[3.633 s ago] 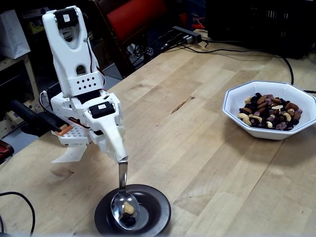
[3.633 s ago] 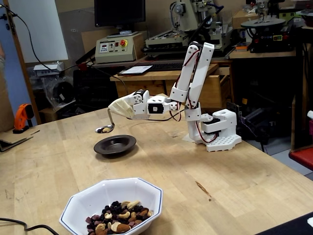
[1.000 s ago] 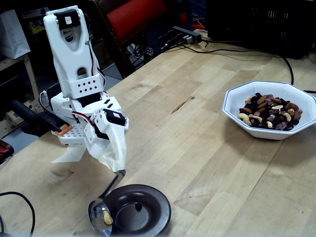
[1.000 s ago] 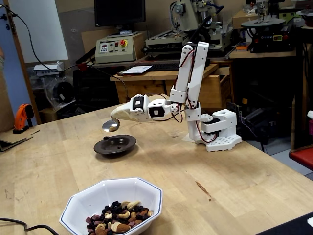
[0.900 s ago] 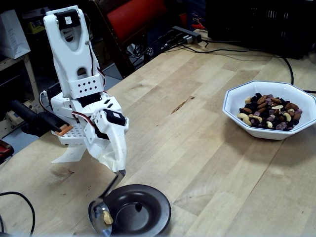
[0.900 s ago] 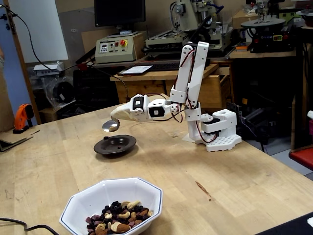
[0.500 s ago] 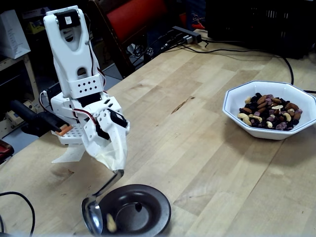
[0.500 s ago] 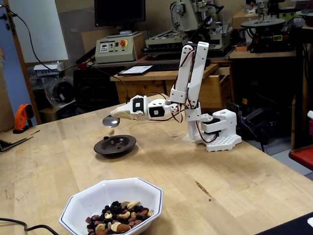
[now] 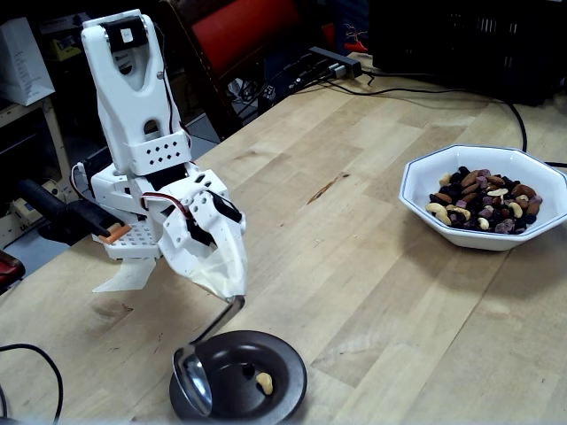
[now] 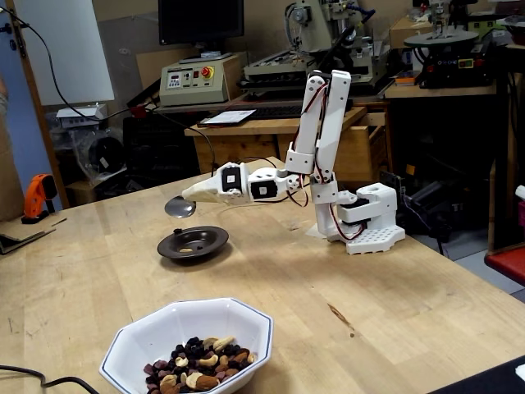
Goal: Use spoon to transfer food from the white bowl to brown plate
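My gripper [image 9: 232, 293] is shut on the short handle of the silver spoon [image 9: 193, 382], which hangs just above the left rim of the brown plate [image 9: 289, 363]. The spoon is rolled onto its side with nothing showing in it. One pale nut [image 9: 264, 382] lies in the plate's sunken centre. From the other fixed view the spoon [image 10: 179, 206] floats above the plate [image 10: 215, 240] at the tip of the gripper [image 10: 190, 195]. The white bowl [image 9: 432, 173] at the right holds a heap of food [image 9: 483, 202]; it is nearest the camera in the other view [image 10: 164, 328].
The arm's white base [image 10: 369, 226] stands at the table's far side. Black cables [image 9: 27, 354] lie at the table's near left corner. An orange tool [image 10: 37, 197] sits on the far left edge. Bare wood [image 9: 372, 292] lies between plate and bowl.
The spoon has rolled from level, holding nuts and fruit over the plate, onto its side; a nut dropped off it into the plate. The gripper shifted slightly toward the plate.
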